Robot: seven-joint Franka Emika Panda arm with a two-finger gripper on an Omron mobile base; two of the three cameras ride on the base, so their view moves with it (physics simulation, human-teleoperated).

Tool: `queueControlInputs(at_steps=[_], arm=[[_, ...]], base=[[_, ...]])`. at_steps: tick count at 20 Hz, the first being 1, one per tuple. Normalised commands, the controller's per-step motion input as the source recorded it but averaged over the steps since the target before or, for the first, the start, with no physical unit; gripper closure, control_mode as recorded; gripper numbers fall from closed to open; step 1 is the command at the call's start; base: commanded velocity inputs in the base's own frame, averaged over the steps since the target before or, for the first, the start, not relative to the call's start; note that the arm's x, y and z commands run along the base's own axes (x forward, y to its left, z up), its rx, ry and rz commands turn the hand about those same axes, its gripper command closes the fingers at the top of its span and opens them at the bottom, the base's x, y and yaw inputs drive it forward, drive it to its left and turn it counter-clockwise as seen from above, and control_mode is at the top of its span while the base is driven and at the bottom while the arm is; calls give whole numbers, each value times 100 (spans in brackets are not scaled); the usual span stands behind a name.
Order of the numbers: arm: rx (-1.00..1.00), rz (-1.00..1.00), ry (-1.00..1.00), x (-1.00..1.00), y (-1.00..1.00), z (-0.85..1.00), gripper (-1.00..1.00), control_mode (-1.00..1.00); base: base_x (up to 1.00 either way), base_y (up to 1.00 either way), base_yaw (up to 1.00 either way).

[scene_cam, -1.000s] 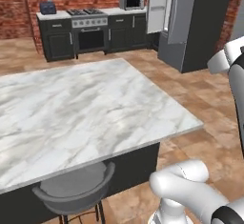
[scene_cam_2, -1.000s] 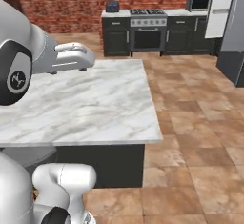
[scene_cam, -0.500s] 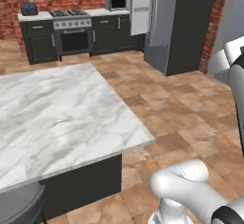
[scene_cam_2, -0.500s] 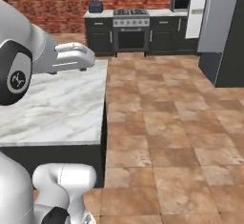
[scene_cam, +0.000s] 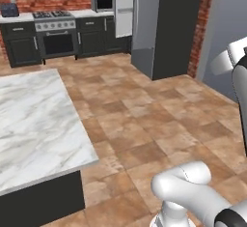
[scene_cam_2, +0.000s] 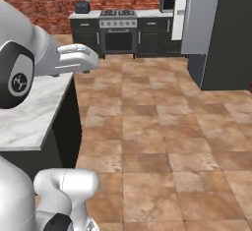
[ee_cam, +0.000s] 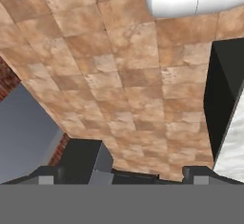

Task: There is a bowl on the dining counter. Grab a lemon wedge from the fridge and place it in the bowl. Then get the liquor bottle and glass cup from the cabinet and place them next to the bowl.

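In front of me the floor (scene_cam: 144, 124) is made of brown terracotta tiles, and it reaches until the far wall. This wall is of red brick (scene_cam_2: 44, 1). Against it stands a row of low black cabinets (scene_cam: 19, 47) with a pale worktop. In the middle of the row is a black oven (scene_cam_2: 117, 39), and on top of it a gas stove (scene_cam: 50, 14). On the worktop, left of the stove, I see a dark blue toaster (scene_cam_2: 81, 6). Right of the stove there is a microwave (scene_cam: 103, 2).
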Motion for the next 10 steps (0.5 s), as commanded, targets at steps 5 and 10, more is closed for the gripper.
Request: queueControlInputs(at_steps=[5, 10], arm=[[0, 0, 0, 0, 0, 0, -100, 100], [0, 0, 0, 0, 0, 0, -100, 100]], base=[[58, -28, -1], [92, 9, 0]])
